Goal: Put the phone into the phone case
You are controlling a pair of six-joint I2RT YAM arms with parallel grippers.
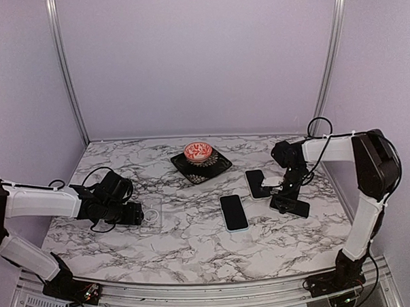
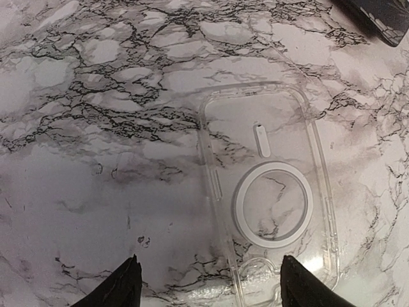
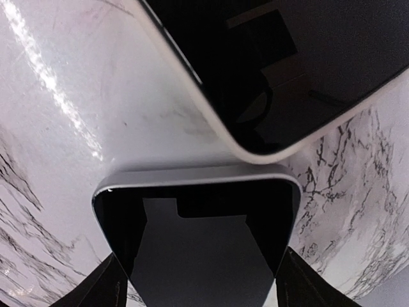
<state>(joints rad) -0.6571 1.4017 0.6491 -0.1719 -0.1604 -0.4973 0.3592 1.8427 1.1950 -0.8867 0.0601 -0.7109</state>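
Contact is made by the right claw (image 3: 199, 291) on a phone (image 3: 198, 246): its dark fingers (image 3: 96, 288) are set against the two long edges, so the phone is held across its width, screen up. In the top view this claw (image 1: 286, 196) is seen at the right of the bench (image 1: 196, 256). Whether the held phone is lifted or lies on the marble cannot be told. Just past its end a second phone (image 3: 287, 57), pale-edged and screen up, is laid flat. Whether the two touch cannot be told. A third phone (image 1: 233, 212) is laid nearer the middle of the bench, apart from both.

The left claw (image 2: 211, 288) is spread wide and nothing is gripped. It is hung low over the near end of the case (image 2: 268, 192), one finger being seen over the case's corner and the other well clear of its side. The case is clear, with a white ring in its back, and lies flat at the left of the bench, well apart from all three phones. A dark plate (image 1: 219, 168) carrying a red bowl (image 1: 199, 152) is placed at the back, between the arms.
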